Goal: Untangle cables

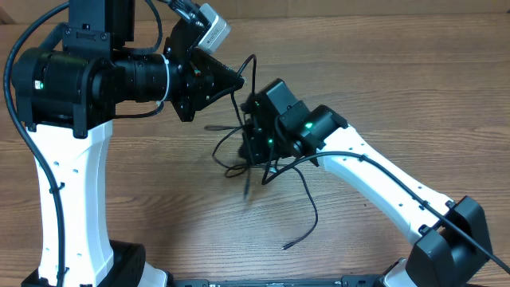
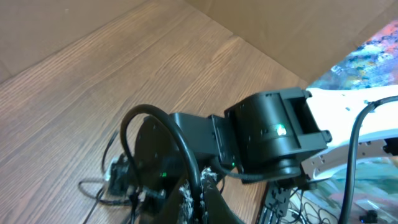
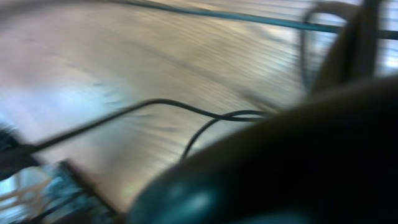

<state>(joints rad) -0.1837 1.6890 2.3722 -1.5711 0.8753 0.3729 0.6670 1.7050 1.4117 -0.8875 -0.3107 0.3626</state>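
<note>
The thin black cables [image 1: 275, 169] hang bunched over the middle of the wooden table, with one loose strand trailing to a plug end [image 1: 288, 245] near the front. My left gripper [image 1: 237, 82] is raised at the back; in the left wrist view its padded fingers [image 2: 200, 200] are shut on one black cable [image 2: 134, 115] that loops up from the bunch [image 2: 99, 186]. My right gripper [image 1: 253, 142] points down into the bunch; its fingers are hidden. The right wrist view is blurred and shows thin cable strands [image 3: 155, 102] over the table.
The left arm's white column [image 1: 72, 199] stands at the front left and the right arm's base [image 1: 450, 239] at the front right. A cardboard wall [image 2: 280, 25] borders the table's far side. The right arm's wrist [image 2: 273, 134] is close to my left gripper.
</note>
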